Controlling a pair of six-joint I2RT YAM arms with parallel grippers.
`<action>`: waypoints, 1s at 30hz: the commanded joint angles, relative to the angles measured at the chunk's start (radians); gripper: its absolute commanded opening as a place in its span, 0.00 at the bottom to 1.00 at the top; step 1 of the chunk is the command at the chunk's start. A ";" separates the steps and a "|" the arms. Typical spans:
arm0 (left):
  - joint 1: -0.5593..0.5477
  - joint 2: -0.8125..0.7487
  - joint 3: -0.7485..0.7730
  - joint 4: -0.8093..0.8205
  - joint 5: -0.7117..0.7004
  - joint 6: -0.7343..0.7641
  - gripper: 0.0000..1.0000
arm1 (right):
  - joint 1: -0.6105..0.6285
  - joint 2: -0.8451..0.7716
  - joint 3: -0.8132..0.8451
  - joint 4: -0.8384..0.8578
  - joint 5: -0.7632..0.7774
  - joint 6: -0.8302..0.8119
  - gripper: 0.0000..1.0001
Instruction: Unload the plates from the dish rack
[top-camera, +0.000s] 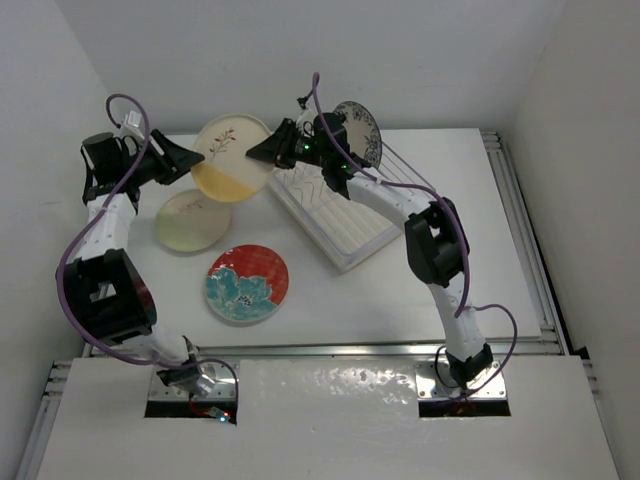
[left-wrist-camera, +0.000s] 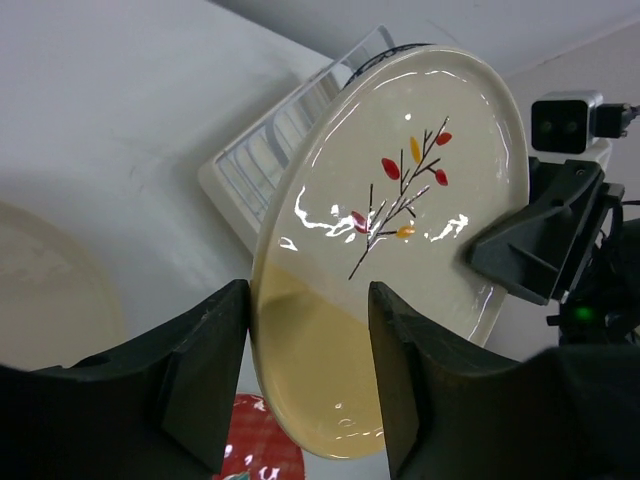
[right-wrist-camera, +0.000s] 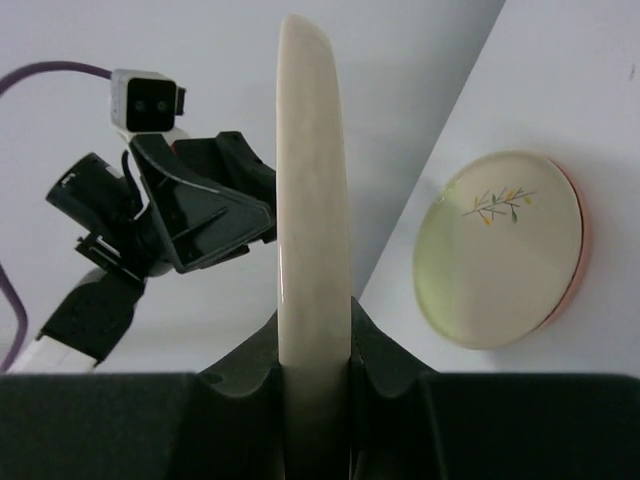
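Observation:
A cream plate with a branch motif hangs in the air between both arms, left of the dish rack. My right gripper is shut on its right rim; the right wrist view shows the plate edge-on, pinched between the fingers. My left gripper straddles the opposite rim. In the left wrist view the plate sits tilted between the jaws, which stand apart round it. A cream plate with a dark floral pattern stands upright in the rack's far end.
Three plates lie flat on the table left of the rack: a cream-green one, a pink-edged one under it and a red-and-teal floral one. White walls close in on the left and back. A metal rail runs along the table's right edge.

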 joint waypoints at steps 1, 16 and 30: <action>-0.012 -0.008 -0.030 0.141 0.111 -0.127 0.47 | 0.012 -0.049 0.032 0.227 -0.037 0.083 0.00; -0.009 -0.015 -0.092 0.338 0.218 -0.270 0.35 | 0.014 0.021 0.079 0.344 -0.074 0.242 0.00; 0.163 -0.041 -0.055 -0.047 0.132 0.003 0.00 | 0.009 -0.088 -0.012 0.002 -0.026 -0.094 0.76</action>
